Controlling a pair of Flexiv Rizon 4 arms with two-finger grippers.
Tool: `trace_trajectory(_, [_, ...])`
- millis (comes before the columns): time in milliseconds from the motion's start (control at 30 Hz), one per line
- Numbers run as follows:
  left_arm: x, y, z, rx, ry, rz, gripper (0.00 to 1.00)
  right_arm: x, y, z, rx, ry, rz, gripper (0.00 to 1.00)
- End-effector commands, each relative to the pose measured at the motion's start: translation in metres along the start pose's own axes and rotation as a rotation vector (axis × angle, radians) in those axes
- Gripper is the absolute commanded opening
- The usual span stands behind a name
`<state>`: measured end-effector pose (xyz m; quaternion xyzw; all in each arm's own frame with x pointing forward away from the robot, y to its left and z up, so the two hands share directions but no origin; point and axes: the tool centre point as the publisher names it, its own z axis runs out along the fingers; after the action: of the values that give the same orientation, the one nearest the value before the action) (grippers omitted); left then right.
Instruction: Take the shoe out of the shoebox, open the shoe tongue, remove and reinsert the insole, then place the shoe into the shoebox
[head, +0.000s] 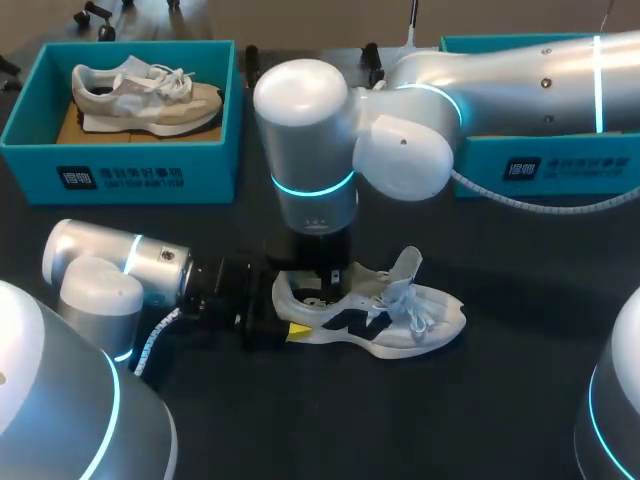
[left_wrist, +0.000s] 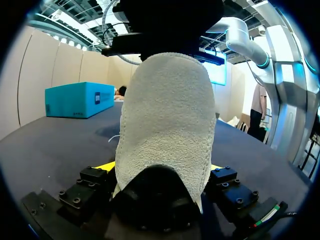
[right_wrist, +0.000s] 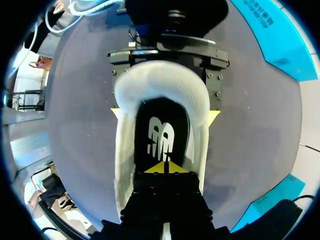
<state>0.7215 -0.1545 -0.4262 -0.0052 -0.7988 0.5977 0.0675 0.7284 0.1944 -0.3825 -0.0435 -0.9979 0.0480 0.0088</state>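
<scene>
At the worktop's middle, your left gripper clamps the shoe's heel; your right gripper, tips pressed together, hangs over the insole.

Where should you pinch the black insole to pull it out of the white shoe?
Probably at its heel end, from above: the insole lies flat inside the shoe, only that end shows through the opening, and the left gripper holds the heel steady.

Bright even overhead light, soft shadows
</scene>
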Motion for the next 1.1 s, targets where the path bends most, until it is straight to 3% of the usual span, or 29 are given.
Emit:
trace_trajectory(33, [-0.004, 0.005, -0.001, -0.002, 0.001, 0.000, 0.00, 0.000, -0.014, -0.001, -0.011, -0.005, 0.019, 0.00])
trace_trajectory(433, [-0.004, 0.005, -0.001, -0.002, 0.001, 0.000, 0.00, -0.006, -0.033, 0.004, -0.008, 0.002, 0.083, 0.00])
trace_trajectory(467, [-0.004, 0.005, -0.001, -0.002, 0.001, 0.000, 0.00, -0.007, -0.034, 0.004, -0.009, 0.004, 0.083, 0.01])
trace_trajectory(567, [-0.004, 0.005, -0.001, -0.002, 0.001, 0.000, 0.00, -0.009, -0.037, 0.008, -0.006, 0.017, 0.089, 0.21])
trace_trajectory(800, [-0.004, 0.005, -0.001, -0.002, 0.001, 0.000, 0.00, -0.009, -0.039, 0.018, -0.023, 0.049, 0.092, 0.36])
trace_trajectory(1100, [-0.004, 0.005, -0.001, -0.002, 0.001, 0.000, 0.00, -0.003, -0.036, 0.029, -0.041, 0.090, 0.097, 0.36])
